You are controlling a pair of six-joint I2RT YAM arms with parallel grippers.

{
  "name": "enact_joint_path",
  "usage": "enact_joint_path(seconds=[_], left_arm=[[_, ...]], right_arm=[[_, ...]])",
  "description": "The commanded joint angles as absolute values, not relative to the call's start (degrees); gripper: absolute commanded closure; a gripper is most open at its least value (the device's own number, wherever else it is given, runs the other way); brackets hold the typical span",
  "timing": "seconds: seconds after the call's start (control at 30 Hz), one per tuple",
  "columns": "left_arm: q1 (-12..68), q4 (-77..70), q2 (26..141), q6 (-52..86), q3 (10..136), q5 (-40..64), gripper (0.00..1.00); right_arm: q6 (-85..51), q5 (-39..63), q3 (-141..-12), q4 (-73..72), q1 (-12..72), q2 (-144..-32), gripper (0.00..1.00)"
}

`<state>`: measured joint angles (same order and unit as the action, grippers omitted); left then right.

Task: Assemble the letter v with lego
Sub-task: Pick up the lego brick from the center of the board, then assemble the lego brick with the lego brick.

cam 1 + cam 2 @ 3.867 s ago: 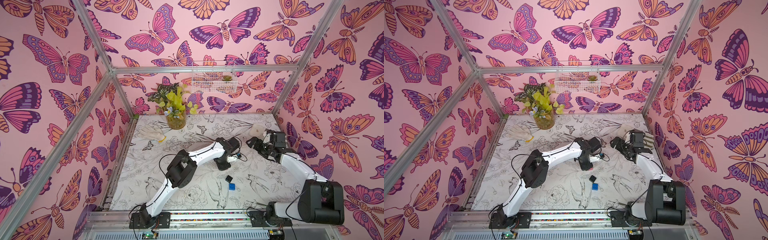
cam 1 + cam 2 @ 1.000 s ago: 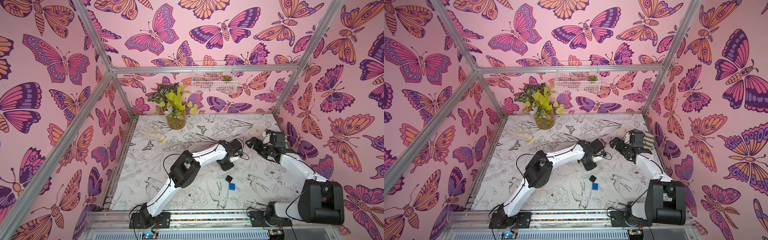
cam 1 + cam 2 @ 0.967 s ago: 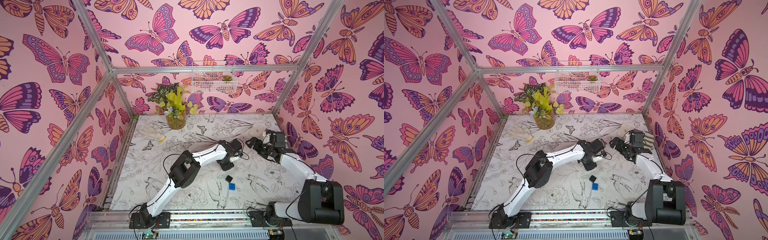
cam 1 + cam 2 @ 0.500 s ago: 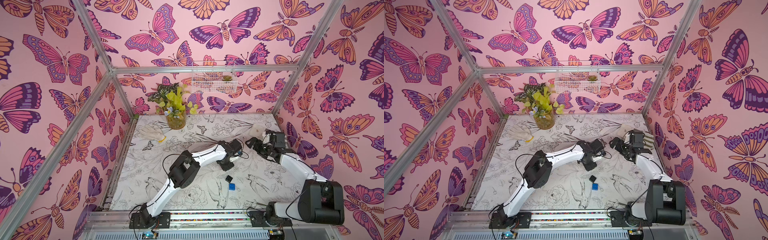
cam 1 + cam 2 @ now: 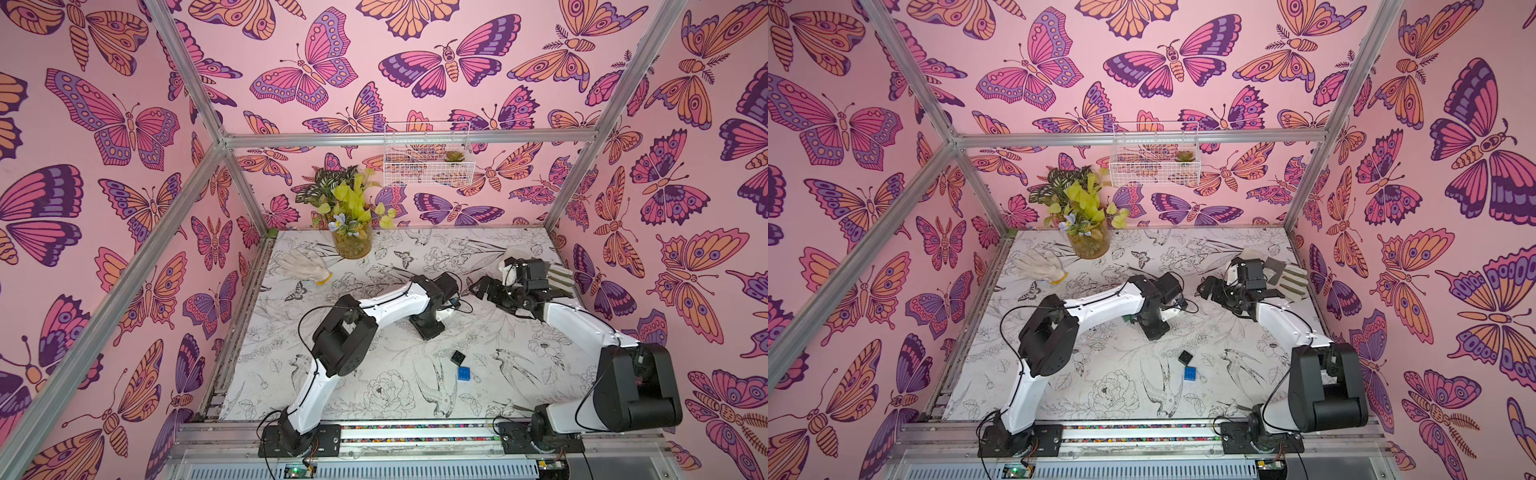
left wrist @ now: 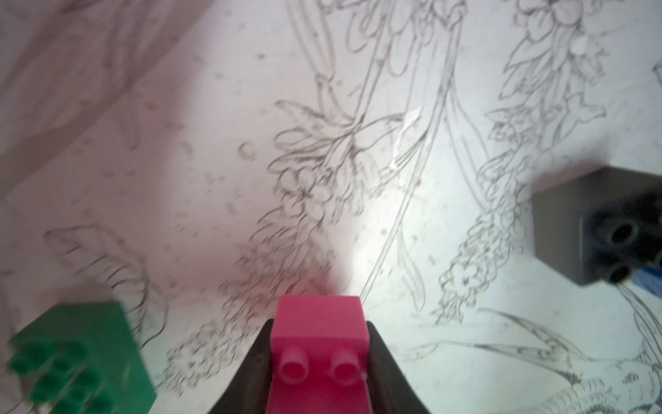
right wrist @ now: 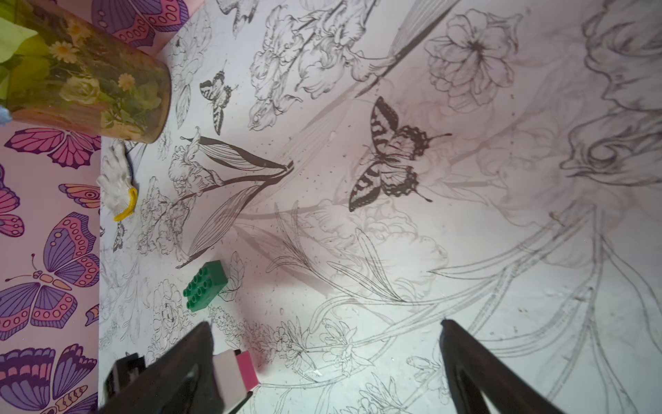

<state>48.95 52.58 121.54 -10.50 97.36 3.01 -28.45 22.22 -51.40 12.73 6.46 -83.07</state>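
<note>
My left gripper is shut on a pink lego brick, its studs facing the camera, low over the table. In a top view that gripper points down at mid-table. A longer green brick lies close beside it, and shows again in the right wrist view. A black brick and a blue brick lie loose nearer the front, also in the second top view at black brick and blue brick. My right gripper hovers open and empty, with its fingertips wide apart.
A vase of plants stands at the back of the table, with a white glove to its left. A wire basket hangs on the back wall. A grey striped object lies by the right wall behind the right arm.
The left arm has shifted a little toward the left since the earliest frames. Its jaws have finished closing on the pink brick. The right arm has moved a little.
</note>
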Motion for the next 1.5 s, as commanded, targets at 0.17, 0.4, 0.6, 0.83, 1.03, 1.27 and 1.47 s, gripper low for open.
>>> enact_joint_path(seconds=[0.17, 0.4, 0.6, 0.83, 1.03, 1.27, 1.47], left_arm=[[42.3, 56.7, 109.9, -13.8, 91.0, 1.5, 0.75], [36.7, 57.1, 109.9, -15.1, 88.9, 1.7, 0.75], [34.5, 56.8, 113.5, -16.1, 90.5, 1.6, 0.75], [34.1, 56.3, 117.8, -16.6, 93.2, 1.8, 0.75], [34.1, 56.3, 119.9, -17.4, 94.7, 0.6, 0.75], [34.0, 56.3, 121.1, -18.1, 95.4, 0.2, 0.75], [34.0, 56.3, 121.7, -18.3, 94.7, 0.1, 0.75]], right_arm=[[-24.0, 27.2, -57.4, 16.2, 10.9, -88.5, 0.01], [-21.6, 27.3, -60.8, 16.8, 16.5, -92.4, 0.01], [-20.5, 29.6, -62.0, 16.4, 20.2, -94.3, 0.01], [-20.2, 29.7, -61.8, 15.2, 23.1, -95.2, 0.01], [-18.6, 29.6, -61.4, 15.0, 25.1, -95.4, 0.01], [-18.5, 29.2, -60.4, 14.6, 26.1, -95.4, 0.01], [-18.5, 28.8, -59.9, 14.7, 26.3, -94.3, 0.01]])
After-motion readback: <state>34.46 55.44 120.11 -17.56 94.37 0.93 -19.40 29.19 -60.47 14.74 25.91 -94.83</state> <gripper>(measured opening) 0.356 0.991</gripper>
